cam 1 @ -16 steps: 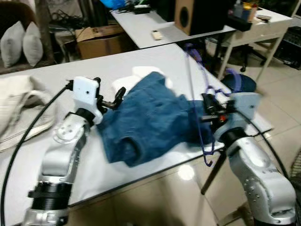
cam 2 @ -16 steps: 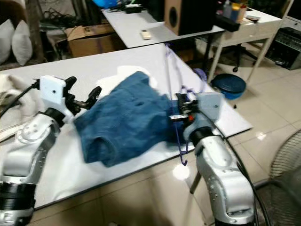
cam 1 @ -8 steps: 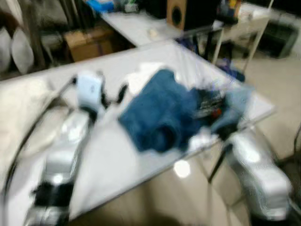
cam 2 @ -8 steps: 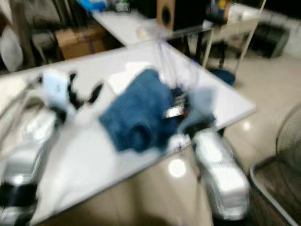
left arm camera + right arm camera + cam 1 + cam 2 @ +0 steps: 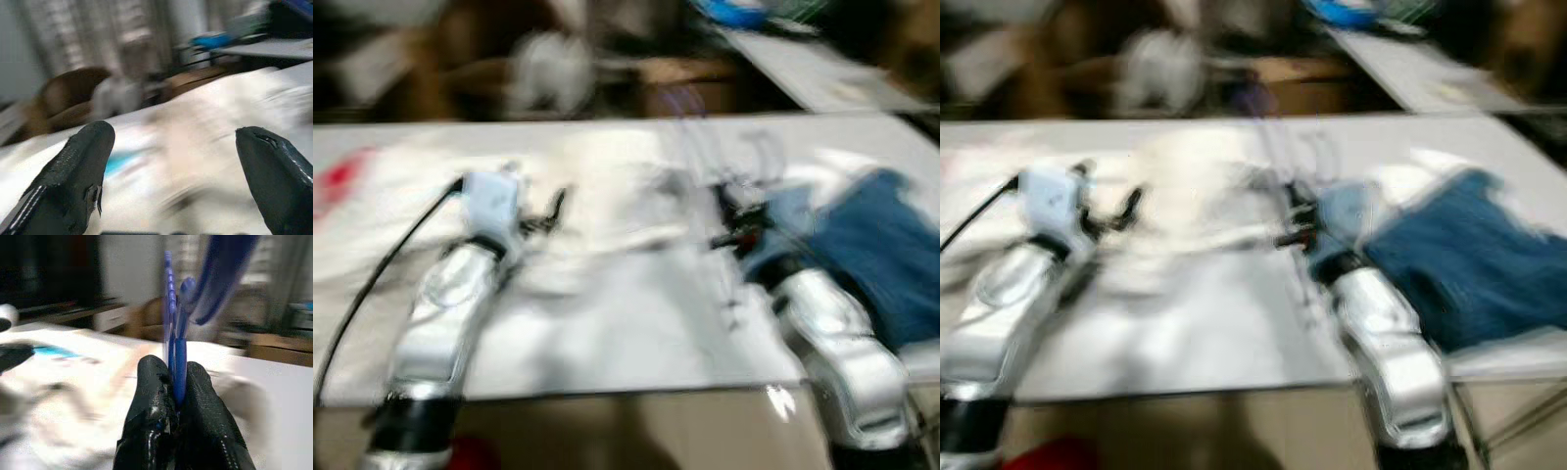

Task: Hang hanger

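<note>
The eye views are blurred. My right gripper (image 5: 173,382) is shut on a blue plastic hanger (image 5: 169,308), which stands up from between the fingertips. In the left eye view that gripper (image 5: 729,233) is over the middle of the white table (image 5: 636,333), and the hanger (image 5: 690,127) shows only as a faint streak above it. My left gripper (image 5: 548,211) hovers over the table's left part, open, with its two black fingers (image 5: 83,166) wide apart and nothing between them. A blue garment (image 5: 876,245) lies on the table to the right of my right arm.
Pale cloth (image 5: 607,181) lies across the table behind both grippers, and a red patch (image 5: 337,176) shows at the far left. A cardboard box (image 5: 690,73) and a second white table (image 5: 813,69) stand beyond, with a brown chair (image 5: 73,93) further off.
The whole view has swung to the left, so the blue garment now lies at the right. My right gripper still holds the hanger and my left gripper stays open.
</note>
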You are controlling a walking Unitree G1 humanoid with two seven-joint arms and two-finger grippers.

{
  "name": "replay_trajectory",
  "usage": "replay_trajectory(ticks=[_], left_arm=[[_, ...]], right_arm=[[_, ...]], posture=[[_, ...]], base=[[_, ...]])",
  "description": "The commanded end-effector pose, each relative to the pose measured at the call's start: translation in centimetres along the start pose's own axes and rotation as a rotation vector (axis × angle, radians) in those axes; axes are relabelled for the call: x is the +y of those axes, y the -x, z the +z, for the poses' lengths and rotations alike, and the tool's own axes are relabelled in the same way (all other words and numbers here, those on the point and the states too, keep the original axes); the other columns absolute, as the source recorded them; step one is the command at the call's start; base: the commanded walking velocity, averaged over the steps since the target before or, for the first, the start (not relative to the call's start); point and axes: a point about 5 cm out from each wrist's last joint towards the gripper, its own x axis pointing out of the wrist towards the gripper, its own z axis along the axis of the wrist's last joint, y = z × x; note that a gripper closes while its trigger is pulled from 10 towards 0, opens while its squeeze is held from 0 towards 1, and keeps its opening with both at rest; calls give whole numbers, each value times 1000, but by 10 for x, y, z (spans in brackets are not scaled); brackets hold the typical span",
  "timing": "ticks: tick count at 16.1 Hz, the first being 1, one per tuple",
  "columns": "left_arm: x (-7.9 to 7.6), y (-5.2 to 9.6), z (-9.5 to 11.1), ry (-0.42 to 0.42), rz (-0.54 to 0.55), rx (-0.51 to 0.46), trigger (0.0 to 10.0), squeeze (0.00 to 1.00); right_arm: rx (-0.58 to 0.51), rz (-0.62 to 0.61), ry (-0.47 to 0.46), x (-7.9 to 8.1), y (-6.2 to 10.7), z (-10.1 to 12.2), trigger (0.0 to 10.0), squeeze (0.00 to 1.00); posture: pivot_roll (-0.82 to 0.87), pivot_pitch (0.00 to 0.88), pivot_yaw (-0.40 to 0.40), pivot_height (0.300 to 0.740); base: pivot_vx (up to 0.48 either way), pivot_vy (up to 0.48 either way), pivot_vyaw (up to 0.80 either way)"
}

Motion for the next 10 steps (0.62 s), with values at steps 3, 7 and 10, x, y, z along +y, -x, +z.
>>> replay_trajectory(ticks=[3,7,10], left_arm=[[-17,-6,2,3,-57,-12,10000,47],[-22,-7,0,27,-112,-2,10000,0],[-25,-6,-6,40,-127,22,10000,0]], right_arm=[[12,-69,16,-15,8,-4,10000,0],[50,-134,-2,-27,18,-12,10000,0],[90,-189,-20,-32,28,-22,10000,0]], posture=[[-169,0,49,740],[-173,0,50,740],[-181,0,53,740]], base=[[0,-480,0],[0,-120,0],[0,87,-467]])
